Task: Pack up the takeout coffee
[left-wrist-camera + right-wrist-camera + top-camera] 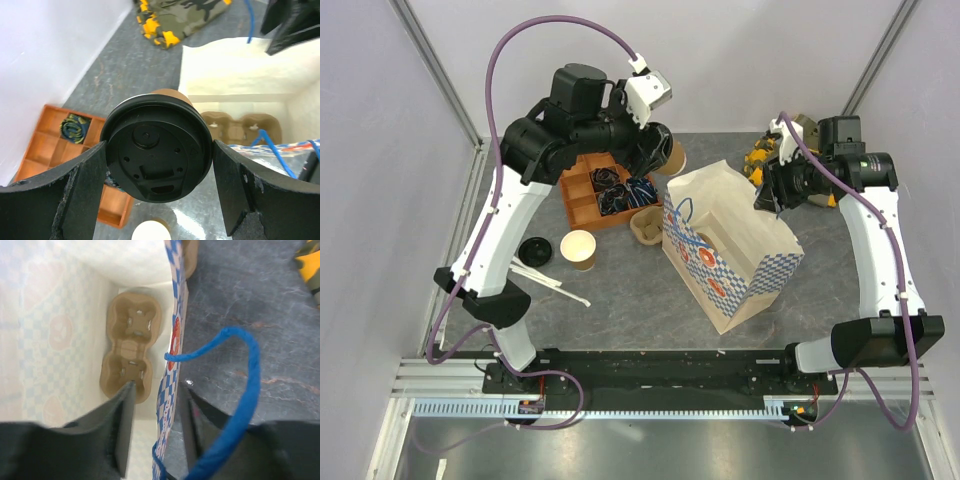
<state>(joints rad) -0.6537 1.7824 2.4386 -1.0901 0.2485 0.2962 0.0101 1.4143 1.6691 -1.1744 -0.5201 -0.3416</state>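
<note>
**Coffee gripped at the bag's far left corner**

Nearest the arm bases, white sticks [552, 284] lay on the desk [620, 310]. A loose lid [534, 250] and an open cup [578, 248] sat just beyond them on the left.

The bag [725, 245] stood mid-desk with its mouth up. The right end effector [156, 440] was closing on the bag's far right rim, one finger inside the wall and one outside. The blue handle [245, 390] looped just beside the outer finger. A pulp carrier [127, 355] lay on the bag's floor, its wells facing up.

A tan pulp piece [647, 225] sat against the bag's left side. Beyond it lay an orange tray [595, 195] holding dark bundles.

Farther still, the left end effector [658, 150] grasped the coffee [157, 150] by its sides just under the lid. It held the cup above the desk, outside the bag's far left corner. The bag's cream wall rose between the coffee and the carrier.

Farthest right, a camouflage pouch [760, 160] with yellow trim lay behind the right end effector.
</note>
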